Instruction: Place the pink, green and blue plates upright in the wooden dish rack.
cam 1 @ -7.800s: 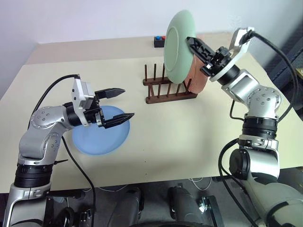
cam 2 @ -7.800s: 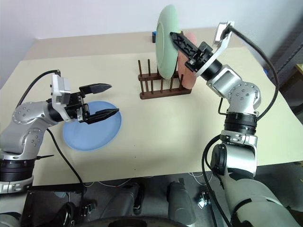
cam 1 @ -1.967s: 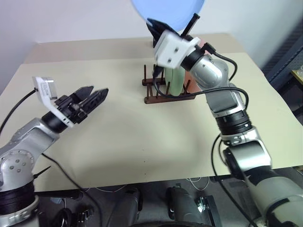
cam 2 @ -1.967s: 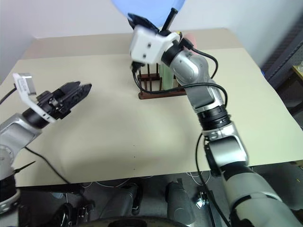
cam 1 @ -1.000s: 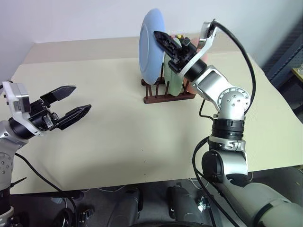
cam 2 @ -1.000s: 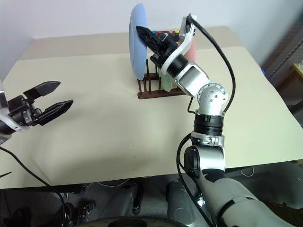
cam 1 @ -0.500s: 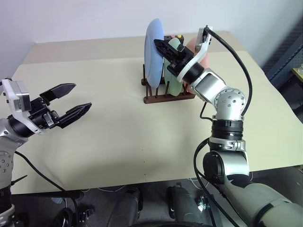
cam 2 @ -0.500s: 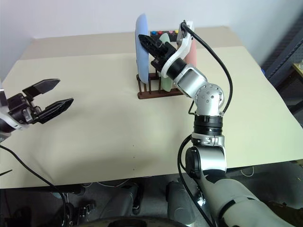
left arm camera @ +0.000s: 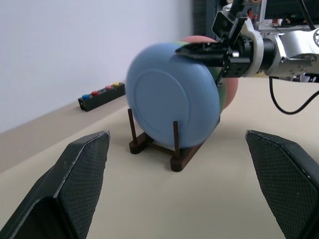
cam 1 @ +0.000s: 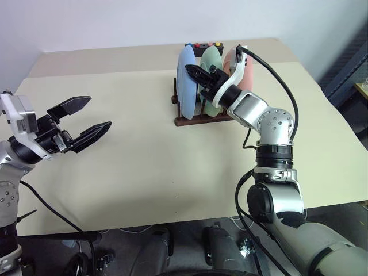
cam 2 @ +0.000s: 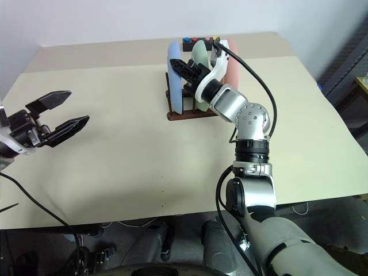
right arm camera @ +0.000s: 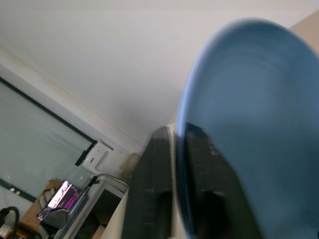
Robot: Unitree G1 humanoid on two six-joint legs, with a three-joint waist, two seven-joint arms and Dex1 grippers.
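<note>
The blue plate [cam 1: 184,86] stands upright in the wooden dish rack [cam 1: 198,119], in the slot on the side toward my left arm. Behind it stand the green plate [cam 1: 212,55] and then the pink plate [cam 1: 247,77], both upright too. My right gripper [cam 1: 193,75] reaches over the green plate, and its fingers straddle the blue plate's top rim [right arm camera: 182,149], one on each face, close against it. Far to the left, my left gripper [cam 1: 99,111] hovers open above the table with nothing in it, pointing at the rack.
A black box with coloured buttons [cam 1: 204,45] lies at the table's far edge just behind the rack. The cream table [cam 1: 149,161] stretches bare between my left gripper and the rack. A black cable loops from my right wrist.
My right gripper has come down with the blue plate, setting it from above the pegs into the rack's slot. The left arm has moved a little up and sideways.
</note>
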